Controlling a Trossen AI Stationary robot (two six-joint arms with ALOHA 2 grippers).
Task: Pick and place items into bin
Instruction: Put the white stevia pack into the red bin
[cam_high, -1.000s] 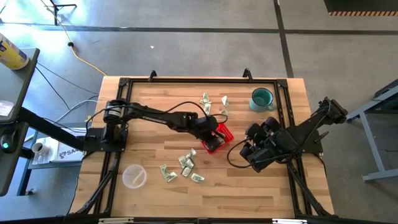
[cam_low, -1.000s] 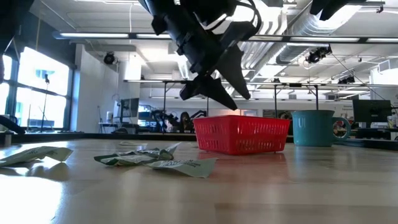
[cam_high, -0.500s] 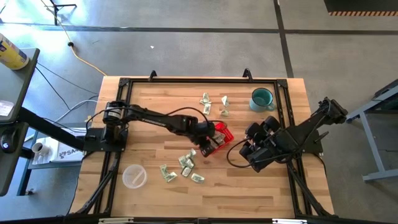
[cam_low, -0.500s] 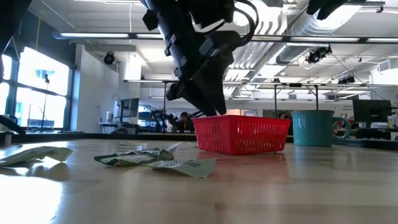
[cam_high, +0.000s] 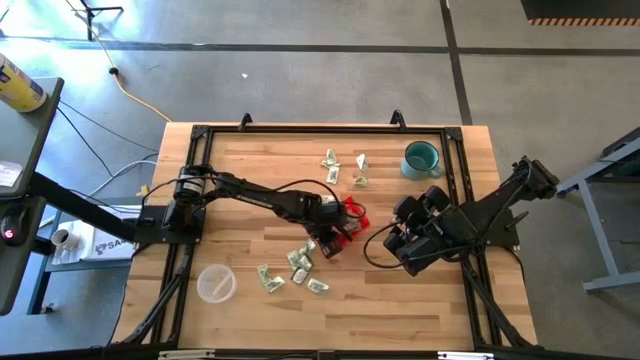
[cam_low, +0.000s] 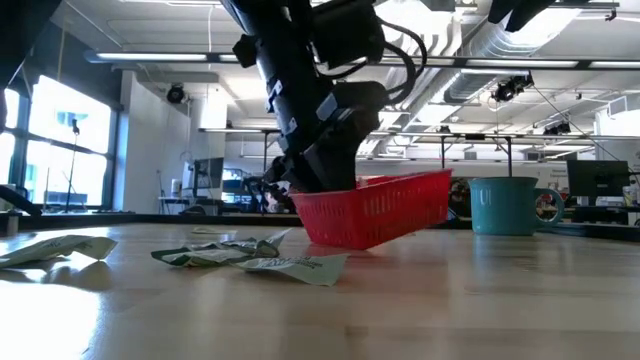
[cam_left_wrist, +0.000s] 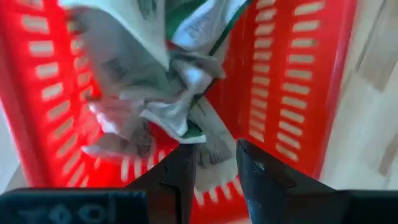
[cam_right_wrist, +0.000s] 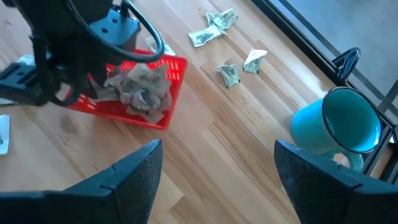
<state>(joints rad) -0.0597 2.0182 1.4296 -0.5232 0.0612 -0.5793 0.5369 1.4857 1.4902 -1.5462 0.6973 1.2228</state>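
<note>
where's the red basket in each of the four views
High view: red basket at table centre, mostly under the left gripper.
Low view: centre, tilted, one end lifted off the table.
Left wrist view: fills the picture, packets inside.
Right wrist view: upper left.
Shared landmark: teal mug, seen in all but the left wrist view.
</note>
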